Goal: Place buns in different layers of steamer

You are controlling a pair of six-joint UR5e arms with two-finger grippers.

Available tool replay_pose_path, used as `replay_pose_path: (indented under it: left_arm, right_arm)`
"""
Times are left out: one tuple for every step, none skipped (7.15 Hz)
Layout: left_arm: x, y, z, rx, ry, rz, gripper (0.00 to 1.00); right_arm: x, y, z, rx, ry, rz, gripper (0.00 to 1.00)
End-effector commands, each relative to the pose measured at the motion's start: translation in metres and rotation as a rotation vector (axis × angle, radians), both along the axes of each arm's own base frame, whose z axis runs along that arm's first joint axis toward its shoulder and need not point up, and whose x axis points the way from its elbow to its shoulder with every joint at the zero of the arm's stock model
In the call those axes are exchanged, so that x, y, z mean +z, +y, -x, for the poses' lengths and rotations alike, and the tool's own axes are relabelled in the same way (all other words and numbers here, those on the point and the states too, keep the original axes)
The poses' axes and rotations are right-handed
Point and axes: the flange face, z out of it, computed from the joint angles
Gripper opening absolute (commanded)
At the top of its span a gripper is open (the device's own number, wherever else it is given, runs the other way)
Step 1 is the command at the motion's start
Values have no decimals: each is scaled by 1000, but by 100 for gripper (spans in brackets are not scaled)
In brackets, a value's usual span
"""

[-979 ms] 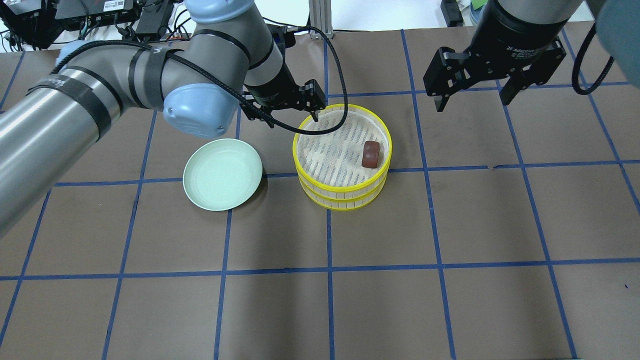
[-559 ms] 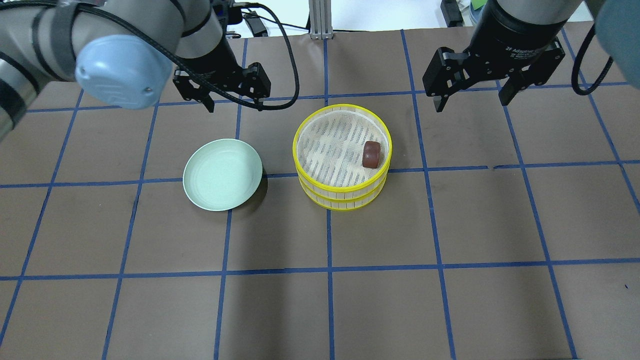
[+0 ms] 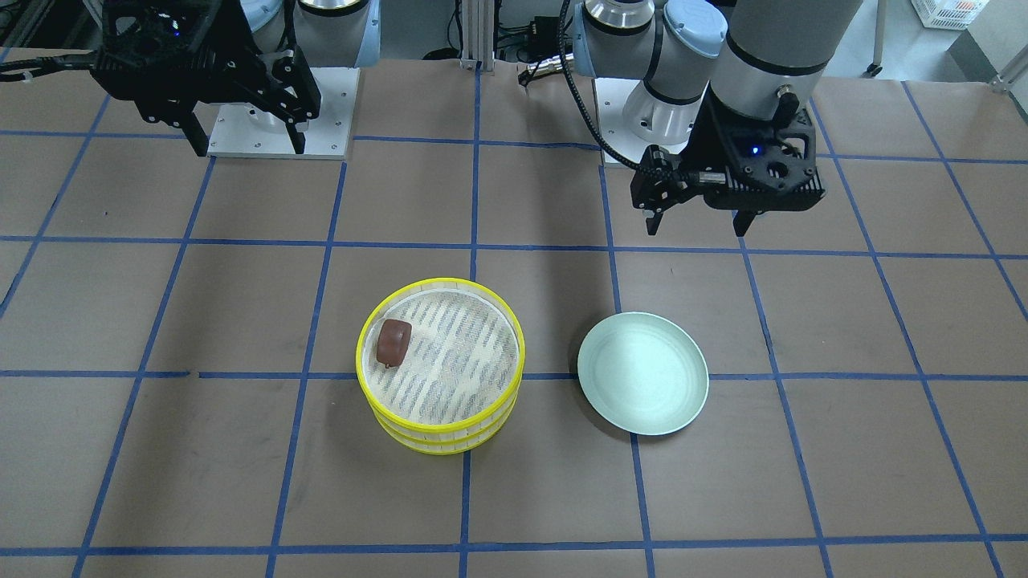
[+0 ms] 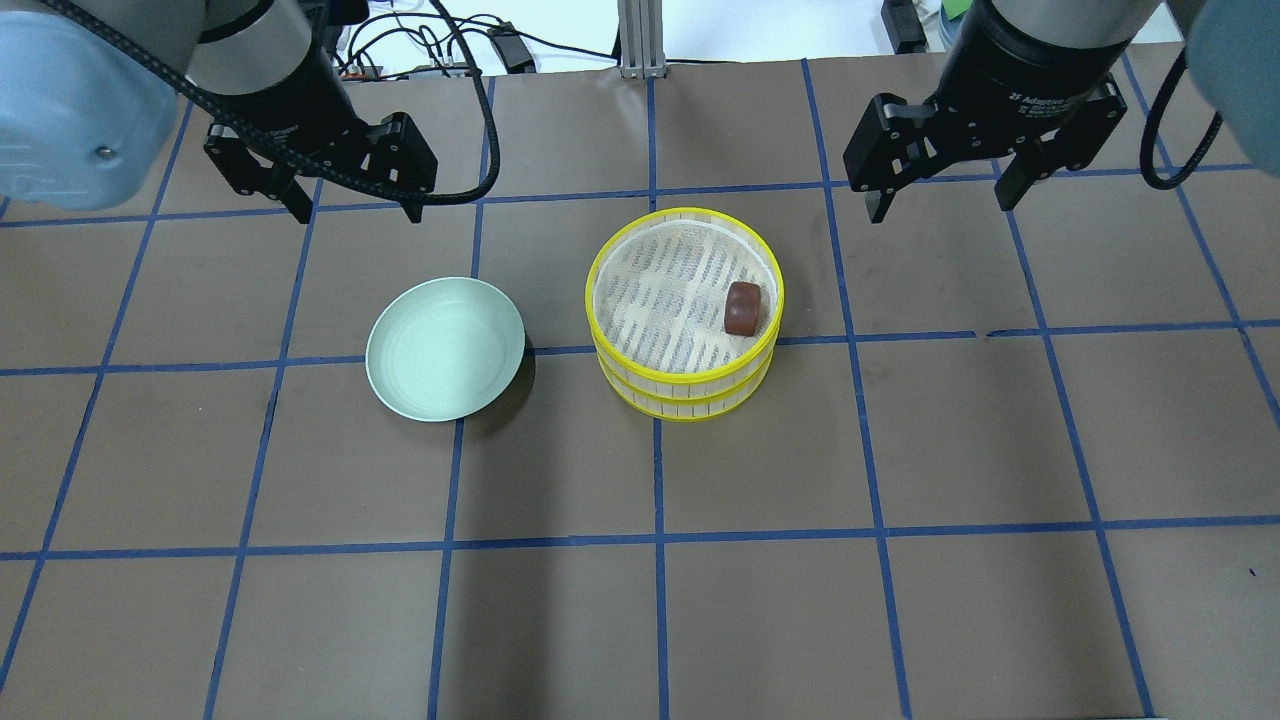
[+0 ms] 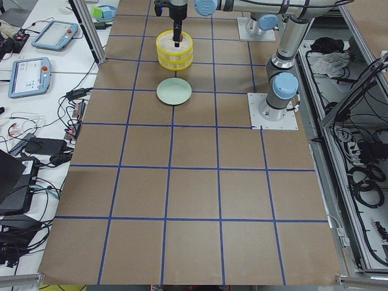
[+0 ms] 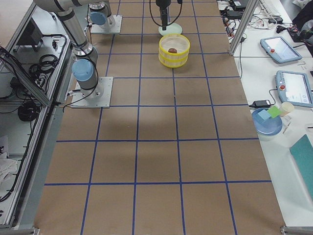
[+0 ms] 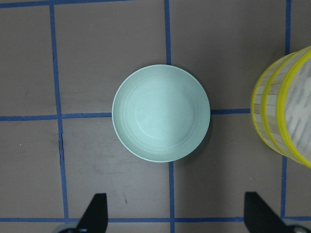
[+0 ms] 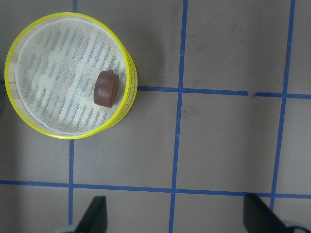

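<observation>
1. The left gripper's (image 4: 356, 214) two black fingers (image 7: 95, 214) stand wide apart with nothing between them. In the left wrist view they frame bare paper below the plate.
2. This gripper (image 3: 697, 230) hangs above the table, on the robot's side of the round pale green plate (image 4: 445, 349), well apart from it and from the steamer.
3. The right gripper's (image 4: 941, 208) black fingers (image 8: 95, 217) are likewise spread and empty.
4. That gripper (image 3: 249, 148) hovers over bare table, off to the steamer's side and nearer the robot, touching nothing.
5. The small dark reddish-brown bun (image 4: 742, 308) lies in the top tray of the steamer, close against the yellow rim on the side towards the right gripper. It looks tipped on edge (image 8: 106, 89).
6. The round steamer (image 4: 660, 290) is two shallow trays with bright yellow rims and pale slatted walls, stacked one on the other. The whitish striped cloth floor of the top tray is bare apart from the bun. The top tray hides the inside of the lower one.
7. The plate (image 7: 161, 112) sits just beside the steamer, not touching it, and holds nothing.
8. Both rest on the brown paper-covered table (image 4: 900, 450), which is gridded with blue tape.
</observation>
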Motion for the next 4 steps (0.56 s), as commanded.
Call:
replay_pose_path:
  left_arm:
    - [8, 8, -2, 4, -6, 14, 100]
    - [10, 9, -2, 12, -2, 28, 100]
    - [19, 13, -6, 16, -13, 43, 100]
    - [33, 15, -16, 20, -22, 70, 100]
  right_arm:
    - [0, 0, 0, 0, 1, 0, 100]
    - [0, 0, 0, 0, 3, 0, 100]
    - [0, 0, 0, 0, 1, 0, 100]
    - [0, 0, 0, 0, 1, 0, 100]
